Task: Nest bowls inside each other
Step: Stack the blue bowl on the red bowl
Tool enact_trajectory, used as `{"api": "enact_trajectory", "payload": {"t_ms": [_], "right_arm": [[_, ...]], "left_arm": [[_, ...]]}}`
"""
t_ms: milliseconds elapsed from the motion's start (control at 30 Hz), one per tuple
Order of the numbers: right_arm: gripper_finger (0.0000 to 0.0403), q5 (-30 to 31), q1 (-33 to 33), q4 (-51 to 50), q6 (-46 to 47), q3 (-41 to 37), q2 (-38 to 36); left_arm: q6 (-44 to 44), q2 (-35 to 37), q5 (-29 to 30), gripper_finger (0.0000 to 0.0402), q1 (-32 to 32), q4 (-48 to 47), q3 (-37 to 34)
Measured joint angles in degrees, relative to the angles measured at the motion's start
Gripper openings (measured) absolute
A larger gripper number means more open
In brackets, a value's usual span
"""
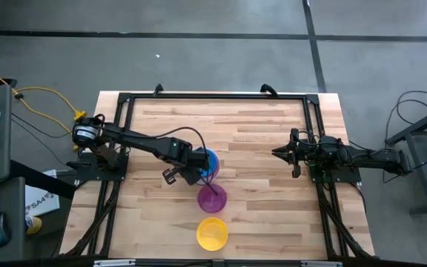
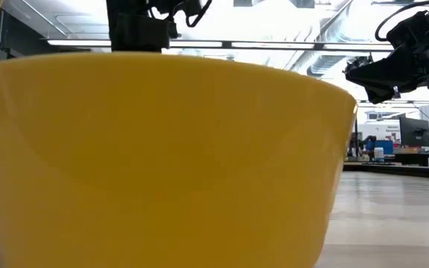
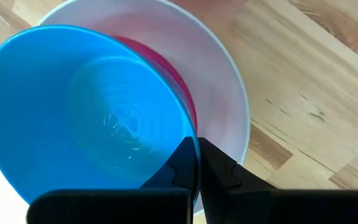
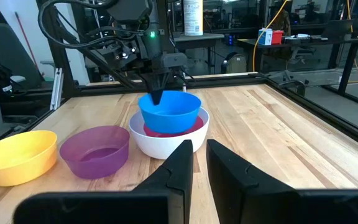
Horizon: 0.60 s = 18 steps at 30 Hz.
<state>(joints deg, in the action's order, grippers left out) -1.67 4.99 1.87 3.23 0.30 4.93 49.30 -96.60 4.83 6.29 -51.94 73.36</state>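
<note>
High view: the left end effector (image 1: pixel 196 169) is over the middle of the wooden desk (image 1: pixel 258 148), its fingers clamped on the rim of the blue bowl (image 1: pixel 210 160); the purple bowl (image 1: pixel 212 198) sits just beside it toward the front edge, and the yellow bowl (image 1: pixel 213 232) lies beyond that, close to the edge. The right end effector (image 1: pixel 282 153) waits above the right half of the desk, well apart from the bowls. Low view: the yellow bowl (image 2: pixel 162 156) fills most of the frame, with the right end effector (image 2: pixel 356 72) hanging in the air above and to the side. Left wrist view: the left end effector's fingers (image 3: pixel 185 163) pinch the blue bowl's (image 3: pixel 86 112) rim, one inside and one outside; the blue bowl is tilted over the pink-red bowl (image 3: pixel 182 93), which lies inside the white bowl (image 3: pixel 219 81). Right wrist view: the right end effector (image 4: pixel 199 155) shows its fingers slightly apart and holding nothing; ahead, the blue bowl (image 4: pixel 169 112) sits in the pink-red bowl (image 4: pixel 157 132) within the white bowl (image 4: pixel 166 144), with the purple bowl (image 4: pixel 95 150) touching or just beside the white one and the yellow bowl (image 4: pixel 17 157) next along.
</note>
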Motion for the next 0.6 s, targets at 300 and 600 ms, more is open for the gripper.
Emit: {"api": "enact_trajectory", "payload": {"t_ms": [300, 600], "right_arm": [[0.0039, 0.0, 0.0, 0.0, 0.0, 0.0, 0.0], [0.0039, 0.0, 0.0, 0.0, 0.0, 0.0, 0.0]], "left_arm": [[0.0, -0.1, 0.7, 0.0, -0.7, 6.2, -4.8], [-0.3, -0.1, 0.2, 0.0033, -1.1, 6.3, -4.8]]}}
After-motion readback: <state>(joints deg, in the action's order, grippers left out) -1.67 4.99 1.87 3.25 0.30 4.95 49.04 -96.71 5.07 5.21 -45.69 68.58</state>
